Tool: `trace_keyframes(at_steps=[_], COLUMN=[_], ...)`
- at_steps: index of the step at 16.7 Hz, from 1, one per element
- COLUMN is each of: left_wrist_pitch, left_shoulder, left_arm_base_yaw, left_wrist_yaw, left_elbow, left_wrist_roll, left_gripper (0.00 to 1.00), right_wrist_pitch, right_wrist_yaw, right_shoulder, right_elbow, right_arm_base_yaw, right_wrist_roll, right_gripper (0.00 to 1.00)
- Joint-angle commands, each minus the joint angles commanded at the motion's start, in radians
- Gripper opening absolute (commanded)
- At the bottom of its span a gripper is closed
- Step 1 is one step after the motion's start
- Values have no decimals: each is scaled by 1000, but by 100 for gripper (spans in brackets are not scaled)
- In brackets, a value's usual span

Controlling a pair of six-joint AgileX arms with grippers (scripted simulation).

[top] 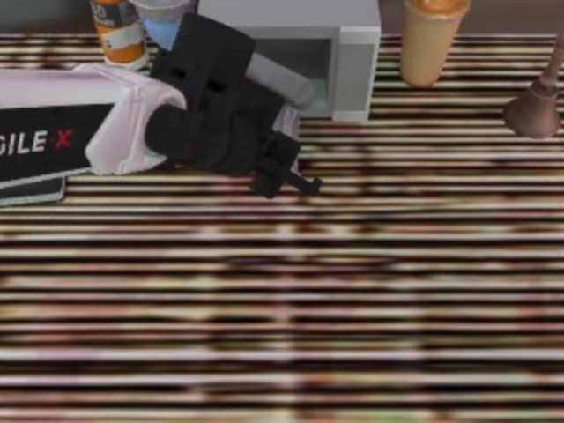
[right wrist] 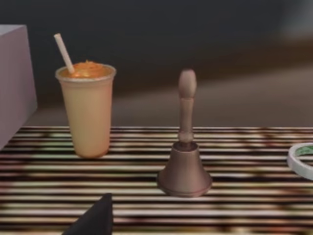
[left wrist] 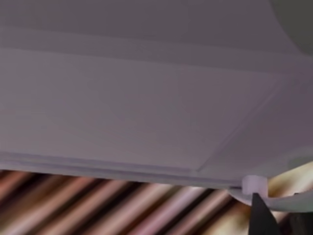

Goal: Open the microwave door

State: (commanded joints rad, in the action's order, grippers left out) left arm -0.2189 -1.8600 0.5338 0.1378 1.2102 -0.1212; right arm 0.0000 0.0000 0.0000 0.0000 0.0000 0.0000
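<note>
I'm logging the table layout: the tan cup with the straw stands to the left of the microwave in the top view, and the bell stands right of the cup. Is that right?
Not quite. In the top view the tan cup stands to the right of the microwave, not the left. The rest holds: the bell is right of the cup, as the right wrist view also shows.

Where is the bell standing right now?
In the top view the bell stands upright near the table's right edge, toward the back, just right of the orange drink cup; the microwave sits farther left.
</note>
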Motion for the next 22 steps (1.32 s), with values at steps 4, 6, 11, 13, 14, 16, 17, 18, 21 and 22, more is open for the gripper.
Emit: trace_keyframes(at_steps=[4,6,11,13,14,16,17,18,21,22], left_wrist_pitch=[-3,-2,-5,-5,-5,-5,-5,-5,-5,-5], left_shoulder=[2,10,16,16,16,16,16,16,16,16], left_arm_base_yaw=[2,-9,-21,-21,-21,-21,-21,-21,-21,-21], left_wrist_yaw=[16,27,43,43,43,43,43,43,43,43], left_elbow=[-6,-11,-20,-20,-20,-20,-20,-20,-20,-20], left_wrist_roll=[-7,-26,-52,-52,-52,-52,-52,-52,-52,-52], left_gripper=[0,0,0,0,0,0,0,0,0,0], right_wrist_pitch=[0,0,0,0,0,0,0,0,0,0], right_wrist_yaw=[0,0,0,0,0,0,0,0,0,0], right_shoulder=[0,0,0,0,0,0,0,0,0,0], right_elbow=[0,0,0,0,0,0,0,0,0,0], right_arm_base_yaw=[0,0,0,0,0,0,0,0,0,0], right_wrist_roll=[0,0,0,0,0,0,0,0,0,0], right_gripper=[100,100,100,100,100,100,100,100,100,100])
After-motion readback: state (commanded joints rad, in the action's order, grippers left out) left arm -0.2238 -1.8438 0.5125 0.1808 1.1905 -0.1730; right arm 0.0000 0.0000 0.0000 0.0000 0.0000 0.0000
